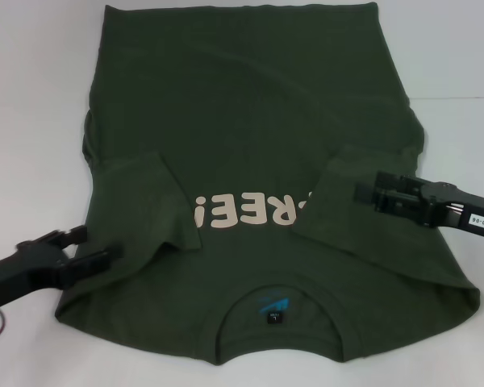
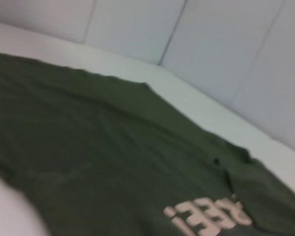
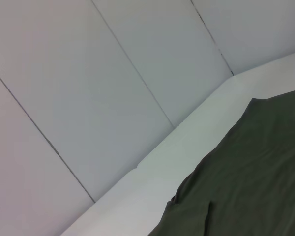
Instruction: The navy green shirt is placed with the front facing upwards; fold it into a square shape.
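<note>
Closest to the head camera: blue neck label (image 1: 273,306) inside the collar, so collar end of the navy green shirt (image 1: 250,105) pointing at the robot, hem at the far end. Lying flat on the white bench (image 1: 32,97), front up, cream lettering (image 1: 246,211) reading upside down from here.

Progress-wise, looks like the sleeve step is done. Left sleeve (image 1: 145,201) turned in over the chest, right sleeve (image 1: 363,234) same on the other side, each covering an end of the lettering. Body sides not brought in, though, so nowhere near square yet. Hem end totally untouched, spread out full width with a few soft wrinkles.

Left claw (image 1: 93,248) down low at the shirt's left edge, just beside the folded sleeve, prongs apart and nothing pinched between them as far as visible. Bit smeared in the shot, so hard to say whether touching the cloth or just above it. Right claw (image 1: 368,193) over the right folded sleeve near the end of the lettering, also spread with nothing in it.

Left to do, by my guess: fold the long sides in if needed, then bring collar and hem ends together to get the square. Roughly a third of the way, maybe. Wrist cams not much help, just green cloth, bench and pale wall panels (image 3: 88,73).
</note>
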